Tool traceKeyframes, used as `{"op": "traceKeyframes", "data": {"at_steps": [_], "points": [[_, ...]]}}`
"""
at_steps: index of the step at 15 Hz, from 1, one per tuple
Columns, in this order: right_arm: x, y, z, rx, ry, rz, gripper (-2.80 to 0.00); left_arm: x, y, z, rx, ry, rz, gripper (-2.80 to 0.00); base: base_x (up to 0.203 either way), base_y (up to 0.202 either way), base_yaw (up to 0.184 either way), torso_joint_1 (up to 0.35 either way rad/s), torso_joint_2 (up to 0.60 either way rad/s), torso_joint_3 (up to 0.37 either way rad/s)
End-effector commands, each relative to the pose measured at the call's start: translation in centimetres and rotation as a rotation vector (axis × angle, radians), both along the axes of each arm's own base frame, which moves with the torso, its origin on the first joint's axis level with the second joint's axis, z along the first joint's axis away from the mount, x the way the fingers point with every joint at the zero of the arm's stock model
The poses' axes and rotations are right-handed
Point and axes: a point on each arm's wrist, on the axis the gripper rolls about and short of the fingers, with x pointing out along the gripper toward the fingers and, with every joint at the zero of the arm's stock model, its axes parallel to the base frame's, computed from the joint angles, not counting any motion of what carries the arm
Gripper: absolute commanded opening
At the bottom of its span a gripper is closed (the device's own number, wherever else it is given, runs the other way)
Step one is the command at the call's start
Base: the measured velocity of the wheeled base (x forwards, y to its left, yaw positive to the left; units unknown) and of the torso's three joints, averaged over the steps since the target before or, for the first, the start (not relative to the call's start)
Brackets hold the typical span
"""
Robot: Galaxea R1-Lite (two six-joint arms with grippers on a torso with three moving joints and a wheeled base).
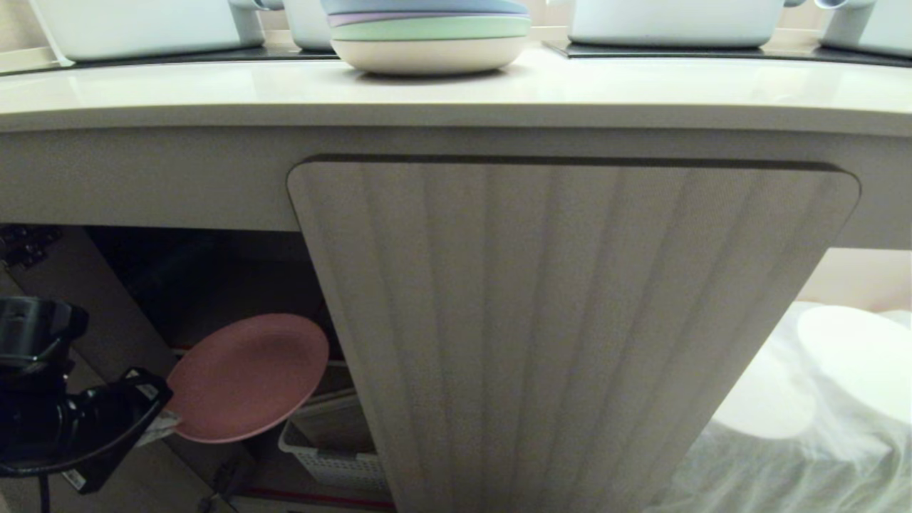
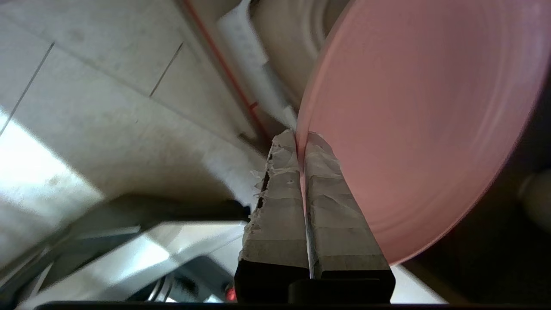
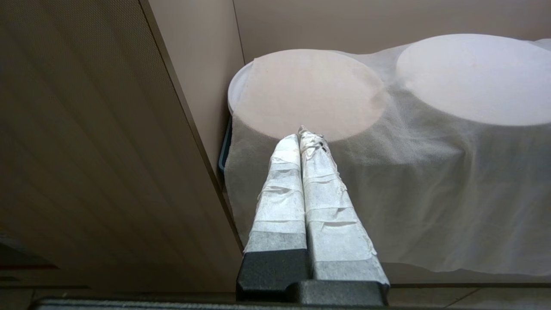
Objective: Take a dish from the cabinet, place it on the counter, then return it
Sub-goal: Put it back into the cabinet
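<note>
Head view: pink dish (image 1: 246, 377) hangs tilted in the open left bay of the cabinet (image 1: 570, 342), clamped at its lower-left rim by my left gripper (image 1: 160, 422). Dish's right edge sits just beside the fluted door's left edge, a thin dark gap between them. Below the dish, a white slotted basket (image 1: 328, 456) near the door's foot; dark room above the dish up to the cabinet's top rail. Counter (image 1: 456, 89) runs above the cabinet, rounded front edge overhanging. Stack of plates (image 1: 427, 35) on it at the centre, white tubs (image 1: 142, 25) either side, bare counter strip in front.

Left wrist view: my taped fingers (image 2: 280, 202) are pressed together on the dish (image 2: 422, 129) rim, one on each face. Red-edged shelf line (image 2: 224, 69) runs beyond the rim; tiled floor (image 2: 86, 107) lies open on the side away from the dish.

Right wrist view: my right gripper (image 3: 303, 135) hangs idle, fingers together, nothing between them, beside the cabinet door's (image 3: 86, 150) edge. Cloth-draped round shapes (image 3: 387, 150) beyond the fingertips, apart from the door.
</note>
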Motion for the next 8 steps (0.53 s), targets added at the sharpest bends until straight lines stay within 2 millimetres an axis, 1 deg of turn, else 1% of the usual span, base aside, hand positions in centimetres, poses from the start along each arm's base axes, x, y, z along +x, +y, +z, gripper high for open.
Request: {"op": "traceKeyframes", "data": {"at_steps": [1,4,8], "points": [[0.0,0.0,0.0,0.001,-0.001,0.0,-2.8,0.9,0.1,-0.8,-0.008,0.024,0.001,-2.8,0.0,0.0,0.0,0.0,0.0,0.0],[0.0,0.0,0.0,0.001,0.0,0.0,-2.8,2.2,-0.1,-1.6,0.023,0.06,0.017,-2.8,0.0,0.0,0.0,0.0,0.0,0.0],[0.0,0.0,0.0,0.001,-0.001,0.0,-2.8,3.2,-0.4,-1.6,0.006,0.057,0.034,-2.8,0.0,0.0,0.0,0.0,0.0,0.0]]}}
